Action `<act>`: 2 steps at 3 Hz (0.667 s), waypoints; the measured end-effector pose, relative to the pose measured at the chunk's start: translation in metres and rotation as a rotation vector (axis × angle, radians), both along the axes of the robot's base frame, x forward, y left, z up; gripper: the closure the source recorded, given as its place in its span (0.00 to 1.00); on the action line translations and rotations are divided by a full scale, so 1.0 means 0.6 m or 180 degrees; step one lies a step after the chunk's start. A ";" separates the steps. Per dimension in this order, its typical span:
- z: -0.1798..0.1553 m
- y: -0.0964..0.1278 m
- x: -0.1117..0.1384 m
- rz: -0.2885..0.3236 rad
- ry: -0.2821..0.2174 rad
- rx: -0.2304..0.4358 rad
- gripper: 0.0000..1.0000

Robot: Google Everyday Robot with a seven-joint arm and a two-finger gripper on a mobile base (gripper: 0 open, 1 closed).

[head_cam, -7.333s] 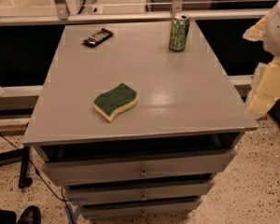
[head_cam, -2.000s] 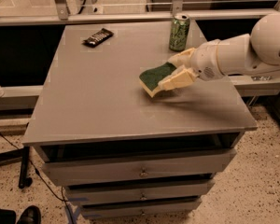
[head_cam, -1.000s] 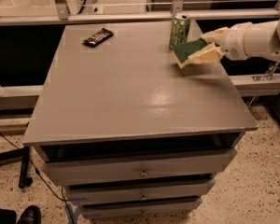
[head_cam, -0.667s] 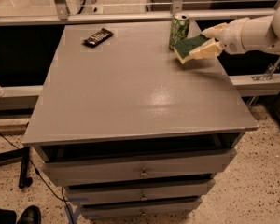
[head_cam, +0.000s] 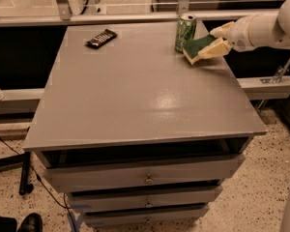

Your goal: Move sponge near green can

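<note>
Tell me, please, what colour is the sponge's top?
Dark green; camera view. The gripper holds the sponge beside the green can.

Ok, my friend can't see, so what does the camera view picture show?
The robot's gripper holds the sponge just beside the green can, at the far right of a grey table. A dark candy-bar wrapper lies at the far left.
</note>
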State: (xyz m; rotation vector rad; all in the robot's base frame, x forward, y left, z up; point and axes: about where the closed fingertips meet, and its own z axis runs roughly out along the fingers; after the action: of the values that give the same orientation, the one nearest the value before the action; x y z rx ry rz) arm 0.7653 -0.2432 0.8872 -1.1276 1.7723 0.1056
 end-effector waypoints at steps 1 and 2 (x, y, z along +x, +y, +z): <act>-0.008 -0.001 0.005 0.0029 0.0043 -0.0030 0.35; -0.013 0.002 0.006 0.0065 0.0083 -0.0041 0.13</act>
State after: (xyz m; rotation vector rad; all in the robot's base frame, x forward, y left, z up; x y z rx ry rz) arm 0.7690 -0.2418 0.8792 -1.1585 1.7871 0.1219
